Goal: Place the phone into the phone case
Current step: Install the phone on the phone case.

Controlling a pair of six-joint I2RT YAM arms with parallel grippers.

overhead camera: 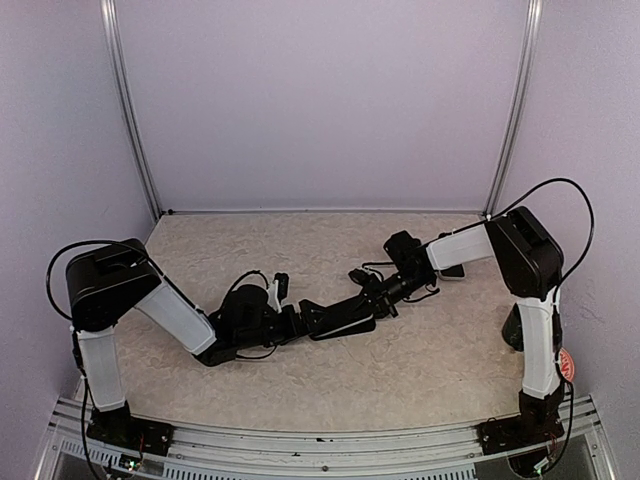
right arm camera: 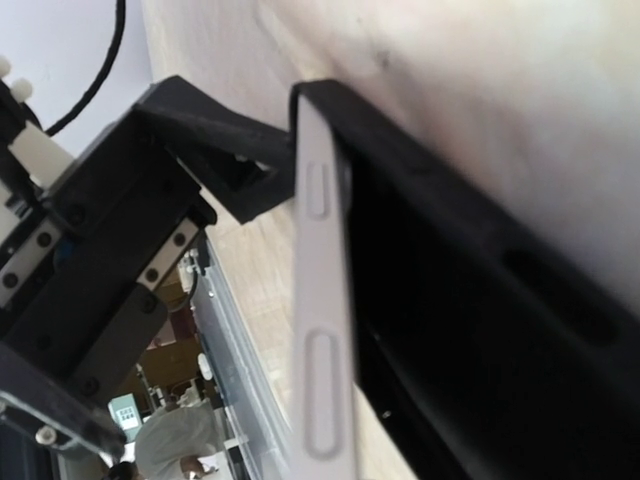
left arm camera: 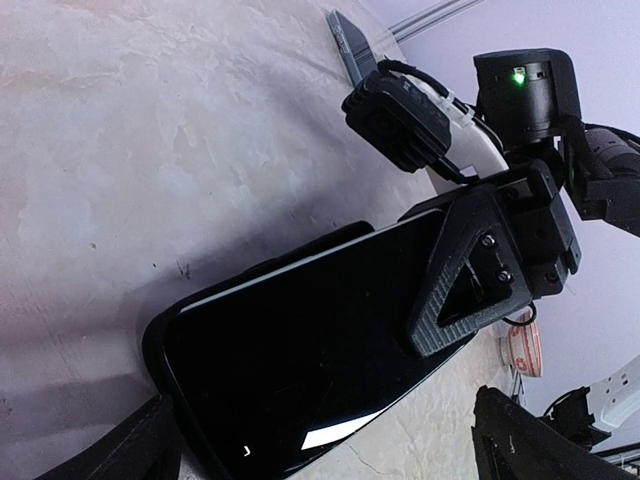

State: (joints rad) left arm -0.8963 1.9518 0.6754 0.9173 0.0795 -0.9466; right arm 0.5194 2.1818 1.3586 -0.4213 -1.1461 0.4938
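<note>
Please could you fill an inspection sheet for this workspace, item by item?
Surface: pale marbled table, no spill seen.
Job's things: phone lies screen up over the phone case; one long edge seems raised, not yet seated.
Clutter: dark round object beside the right arm's base, unclear.
Grippers: left claw open, either side of the phone's near end; right claw shut, gripping its side edge.
Cables: black cable loops over the right arm, another over the left.
Surroundings: lilac walls, metal corner posts.
</note>
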